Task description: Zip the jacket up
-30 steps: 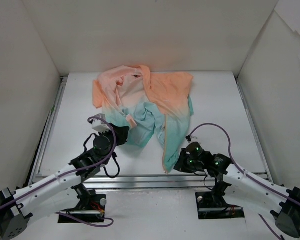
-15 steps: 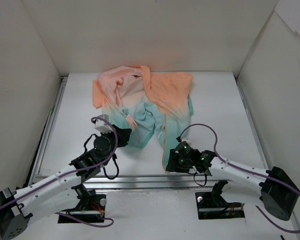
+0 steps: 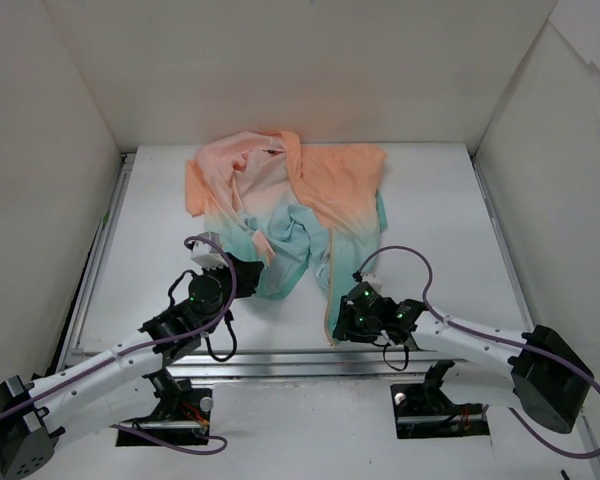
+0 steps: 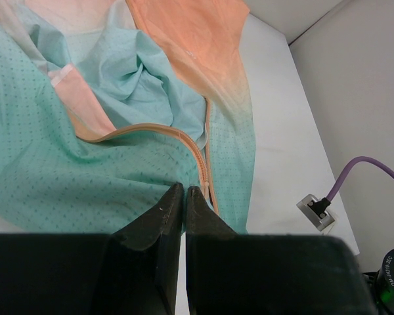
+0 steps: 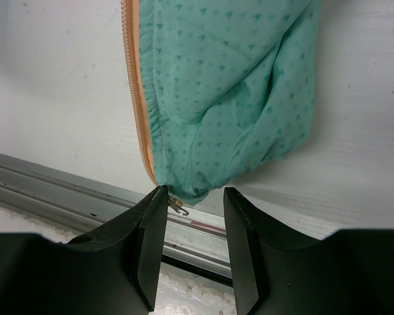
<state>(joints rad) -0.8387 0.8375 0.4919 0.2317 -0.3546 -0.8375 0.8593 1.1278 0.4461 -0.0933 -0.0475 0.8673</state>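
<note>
The jacket (image 3: 290, 190) lies crumpled at the back middle of the table, peach-orange at the top and teal at the hem. My left gripper (image 3: 248, 272) is shut, and in the left wrist view its tips (image 4: 184, 189) pinch the teal hem beside the orange zipper edge (image 4: 200, 161). My right gripper (image 3: 338, 325) is open at the near end of the long teal panel. In the right wrist view its jaws (image 5: 194, 191) straddle the panel's bottom corner (image 5: 230, 85). The small metal zipper pull (image 5: 177, 205) hangs just inside the left finger (image 5: 151, 223).
A metal rail (image 3: 280, 355) runs along the table's near edge, right under the right gripper (image 5: 65, 187). White walls (image 3: 40, 200) enclose the table on three sides. A purple cable (image 4: 361, 170) runs to the small grey camera on my right arm.
My right arm has swung left and brought its open gripper up to the jacket's lower zipper corner. The left gripper has hardly moved.
</note>
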